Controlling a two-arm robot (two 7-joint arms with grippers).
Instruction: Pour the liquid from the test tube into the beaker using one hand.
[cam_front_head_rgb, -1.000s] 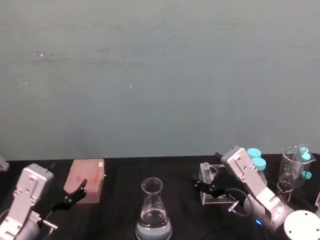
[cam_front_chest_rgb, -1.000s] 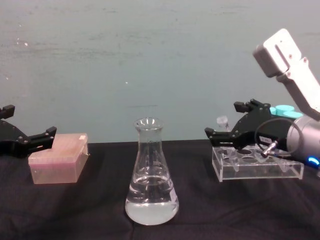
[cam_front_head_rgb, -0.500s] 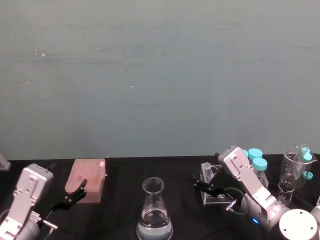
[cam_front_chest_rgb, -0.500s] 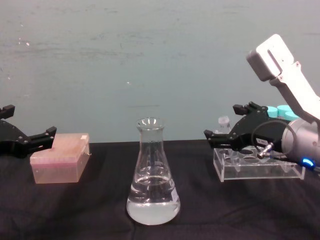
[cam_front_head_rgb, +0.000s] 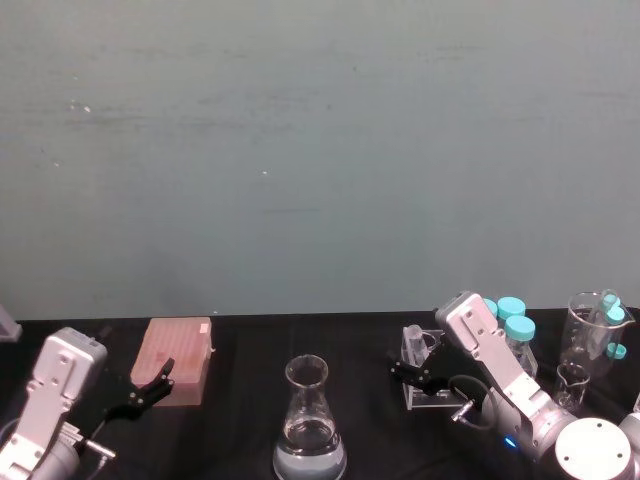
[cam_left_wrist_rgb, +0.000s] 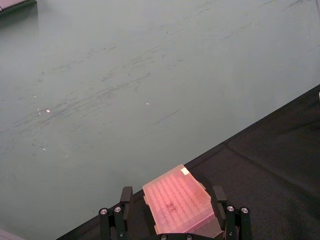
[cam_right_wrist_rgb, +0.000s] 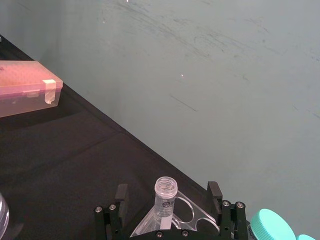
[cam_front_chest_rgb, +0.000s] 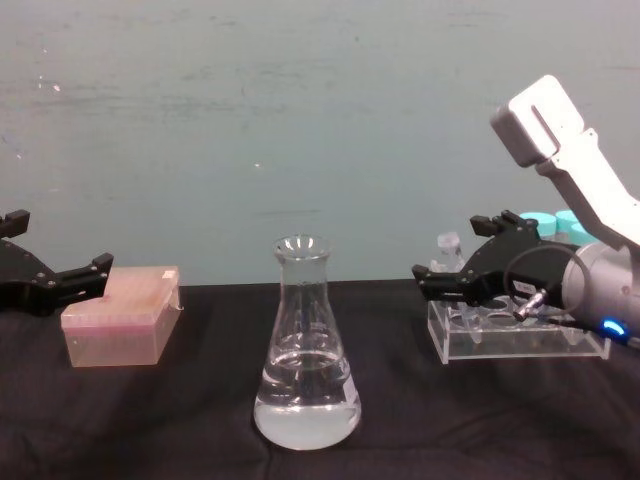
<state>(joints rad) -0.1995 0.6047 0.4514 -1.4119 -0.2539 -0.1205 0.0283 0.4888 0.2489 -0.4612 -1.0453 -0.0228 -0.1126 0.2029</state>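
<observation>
From the head view, your right gripper (cam_front_head_rgb: 413, 356) hangs at the test tube (cam_front_head_rgb: 411, 338), which stands upright in the clear tube rack (cam_front_head_rgb: 432, 397) at about 2 o'clock from the Erlenmeyer flask (cam_front_head_rgb: 309, 425). The left gripper (cam_front_head_rgb: 152, 384) sits idle at the flask's 9 o'clock, by the pink tip box (cam_front_head_rgb: 178, 348). The left wrist view shows that claw spread wide, holding nothing. In the right wrist view your fingers (cam_right_wrist_rgb: 121, 193) stand apart on either side of the tube, neither touching it. The chest view sets the tube's mouth at 3 o'clock from the flask's neck. Expect a light, stiff, slick, uncapped plastic tube. I'd close gently just below the rim and keep it upright until it is over the narrow neck.
</observation>
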